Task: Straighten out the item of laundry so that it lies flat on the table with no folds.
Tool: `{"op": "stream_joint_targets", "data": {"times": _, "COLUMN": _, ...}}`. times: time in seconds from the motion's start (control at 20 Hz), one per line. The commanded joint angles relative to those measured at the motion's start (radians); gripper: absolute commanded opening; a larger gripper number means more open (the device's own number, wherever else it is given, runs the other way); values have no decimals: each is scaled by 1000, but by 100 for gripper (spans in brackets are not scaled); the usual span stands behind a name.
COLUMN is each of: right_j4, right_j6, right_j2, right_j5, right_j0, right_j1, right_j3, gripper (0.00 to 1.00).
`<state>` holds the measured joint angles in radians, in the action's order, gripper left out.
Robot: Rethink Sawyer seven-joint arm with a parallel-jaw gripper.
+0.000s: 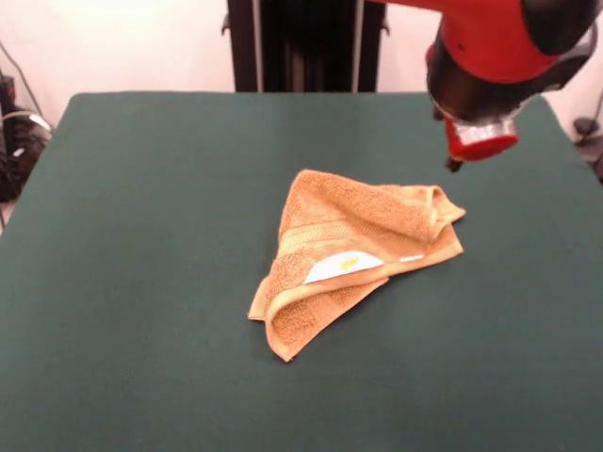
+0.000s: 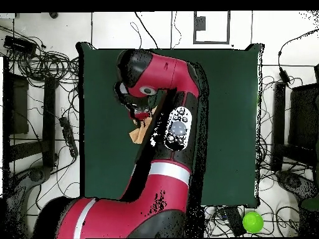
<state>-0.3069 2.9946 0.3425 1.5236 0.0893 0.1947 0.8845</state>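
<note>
Orange-tan terry towel (image 1: pixel 353 259) lies crumpled near middle of dark green table (image 1: pixel 141 282), folded into rough triangle, pointed corner nearest camera. White tag (image 1: pixel 341 266) with yellow mark shows on fold. Beyond towel, to picture's right, red-and-black arm (image 1: pixel 499 47) hangs above table, clear of cloth. Gripper (image 1: pixel 479 141) at its end: empty, whether open or closed cannot tell. Overhead, arm hides most of towel.

Orange-tan towel (image 1: pixel 353 259) lies folded — roughly triangular, tag showing — mid green table (image 1: pixel 141 282).
</note>
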Motion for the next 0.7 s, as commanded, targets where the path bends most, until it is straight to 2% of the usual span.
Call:
{"op": "stream_joint_targets", "data": {"times": 0.05, "right_j4": -52, "right_j6": 368, "right_j2": 45, "right_j5": -42, "right_j0": 36, "right_j1": 63, "right_j3": 253, "gripper": 100}}
{"op": "stream_joint_targets", "data": {"times": 0.25, "right_j4": -8, "right_j6": 372, "right_j2": 72, "right_j5": -82, "right_j0": 35, "right_j1": 79, "right_j3": 313, "gripper": 100}}
{"op": "stream_joint_targets", "data": {"times": 0.7, "right_j4": 109, "right_j6": 256, "right_j2": 139, "right_j5": -241, "right_j0": 41, "right_j1": 111, "right_j3": 440, "gripper": 100}}
